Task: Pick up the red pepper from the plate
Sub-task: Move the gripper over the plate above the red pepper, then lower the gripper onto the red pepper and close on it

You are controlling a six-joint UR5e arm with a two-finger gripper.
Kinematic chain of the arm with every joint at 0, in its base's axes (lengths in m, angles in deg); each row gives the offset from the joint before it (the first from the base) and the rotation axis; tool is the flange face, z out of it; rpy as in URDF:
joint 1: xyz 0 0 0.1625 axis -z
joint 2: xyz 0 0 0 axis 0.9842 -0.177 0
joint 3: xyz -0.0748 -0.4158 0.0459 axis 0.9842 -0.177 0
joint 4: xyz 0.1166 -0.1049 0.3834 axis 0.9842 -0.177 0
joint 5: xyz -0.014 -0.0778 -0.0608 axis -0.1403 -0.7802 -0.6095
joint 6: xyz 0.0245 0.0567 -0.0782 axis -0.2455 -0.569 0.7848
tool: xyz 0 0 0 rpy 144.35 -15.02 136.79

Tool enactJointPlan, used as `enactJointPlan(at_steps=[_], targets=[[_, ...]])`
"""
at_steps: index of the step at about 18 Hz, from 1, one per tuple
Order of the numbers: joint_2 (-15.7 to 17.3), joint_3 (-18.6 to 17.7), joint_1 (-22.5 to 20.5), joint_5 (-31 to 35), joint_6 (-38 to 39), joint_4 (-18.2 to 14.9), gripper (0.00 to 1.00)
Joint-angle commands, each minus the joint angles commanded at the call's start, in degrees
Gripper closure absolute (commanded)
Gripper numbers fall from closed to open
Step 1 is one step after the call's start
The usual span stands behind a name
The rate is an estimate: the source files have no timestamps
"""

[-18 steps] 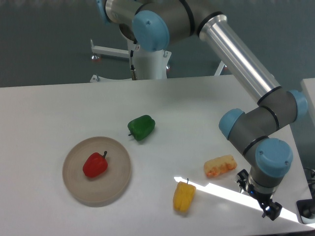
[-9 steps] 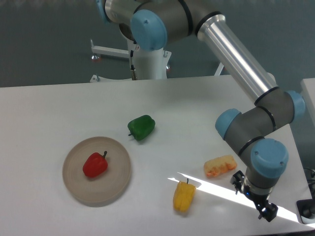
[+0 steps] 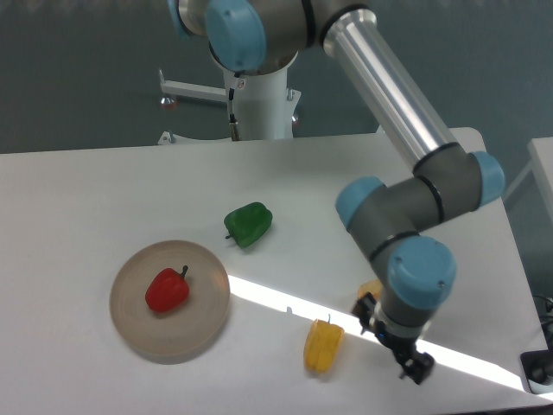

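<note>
The red pepper [image 3: 167, 290] lies on the beige plate [image 3: 203, 322] at the front left of the table, its dark stem pointing up and right. My gripper [image 3: 413, 367] hangs at the front right, far from the plate and just right of the yellow pepper [image 3: 322, 345]. Its small dark fingers point down toward the table edge. They are too small to show whether they stand open or shut. Nothing visible is held.
A green pepper [image 3: 249, 223] lies behind and right of the plate. A pale orange-flecked piece [image 3: 370, 290] is mostly hidden behind my wrist. The arm's base pillar [image 3: 259, 104] rises at the back edge. A dark object [image 3: 540, 370] sits at the far right.
My arm has swung left, carrying the gripper from the front right corner toward the yellow pepper. The wrist now covers most of the pale orange piece. The peppers and plate have not moved.
</note>
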Motion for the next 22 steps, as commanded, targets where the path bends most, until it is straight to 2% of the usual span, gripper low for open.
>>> enactJointPlan(at_steps=[3, 5, 8, 9, 13, 15, 22], targets=[[4.75, -7.03, 3.16, -0.35, 3.16, 0.0, 0.0], [6.69, -10.64, 5.88, -0.62, 7.28, 0.26, 0.0], [9.41, -14.78, 8.87, -0.53, 9.32, 0.35, 0.0], [10.64, -16.79, 9.93, -0.62, 12.98, 1.22, 0.0], [12.06, -20.93, 13.54, 0.0, 16.01, 3.95, 0.0], [11.71, -22.25, 15.99, 0.61, 16.45, 8.33, 0.0], [11.71, -24.55, 18.11, 1.49, 17.15, 10.63, 0.0]])
